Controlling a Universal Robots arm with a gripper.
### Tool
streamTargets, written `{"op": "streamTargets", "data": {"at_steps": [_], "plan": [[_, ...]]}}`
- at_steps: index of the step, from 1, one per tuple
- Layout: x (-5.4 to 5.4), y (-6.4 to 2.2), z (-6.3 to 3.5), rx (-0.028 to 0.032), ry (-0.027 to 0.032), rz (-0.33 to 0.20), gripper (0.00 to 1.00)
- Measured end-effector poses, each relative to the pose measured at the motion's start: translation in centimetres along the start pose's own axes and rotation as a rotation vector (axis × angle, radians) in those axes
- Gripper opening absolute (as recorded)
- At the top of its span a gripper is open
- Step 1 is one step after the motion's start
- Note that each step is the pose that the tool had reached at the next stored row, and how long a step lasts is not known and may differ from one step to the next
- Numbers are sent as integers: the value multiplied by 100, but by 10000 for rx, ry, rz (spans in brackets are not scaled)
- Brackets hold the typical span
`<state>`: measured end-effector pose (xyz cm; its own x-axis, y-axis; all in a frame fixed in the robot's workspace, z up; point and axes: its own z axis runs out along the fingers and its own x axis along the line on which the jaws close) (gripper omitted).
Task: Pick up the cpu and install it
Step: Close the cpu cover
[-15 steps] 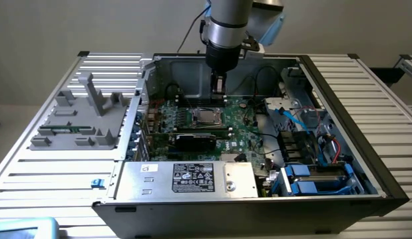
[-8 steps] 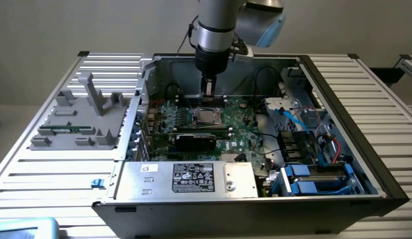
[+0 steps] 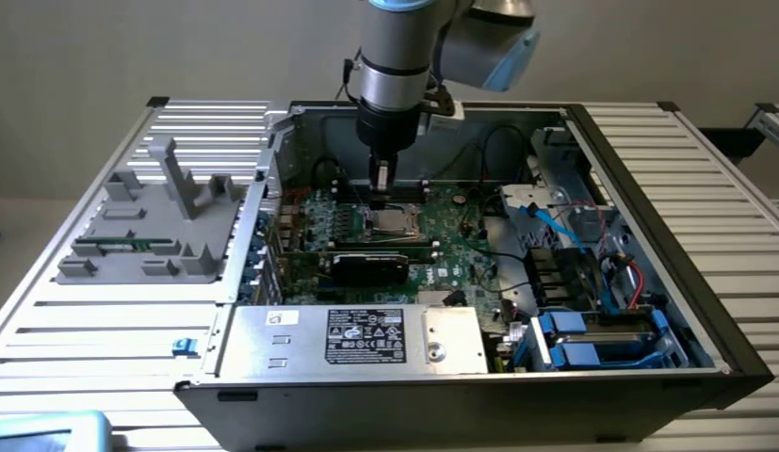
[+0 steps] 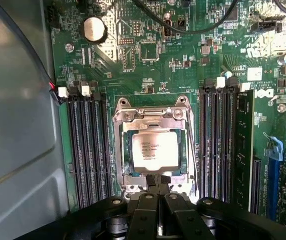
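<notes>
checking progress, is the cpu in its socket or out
In. The cpu lies flat inside the metal socket frame, not tilted or lifted. The shut hand is just beside its edge.

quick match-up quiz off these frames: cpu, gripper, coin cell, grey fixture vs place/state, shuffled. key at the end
Things
1. cpu
2. gripper
3. coin cell
4. grey fixture

Place or state
A. shut, tips at the edge of the socket frame
B. outside the case, on the exterior view's left
C. lying inside the socket frame, silver top up
D. round and shiny, on the green board

Pairs: 1-C, 2-A, 3-D, 4-B
</notes>
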<state>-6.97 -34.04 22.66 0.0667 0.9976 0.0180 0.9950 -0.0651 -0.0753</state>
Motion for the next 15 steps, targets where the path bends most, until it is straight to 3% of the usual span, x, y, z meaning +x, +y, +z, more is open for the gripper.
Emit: {"op": "streamTargets", "data": {"at_steps": [7,15], "plan": [[-28,-64,129,1,1,17,11],[-41,-88,211,1,2,28,11]]}}
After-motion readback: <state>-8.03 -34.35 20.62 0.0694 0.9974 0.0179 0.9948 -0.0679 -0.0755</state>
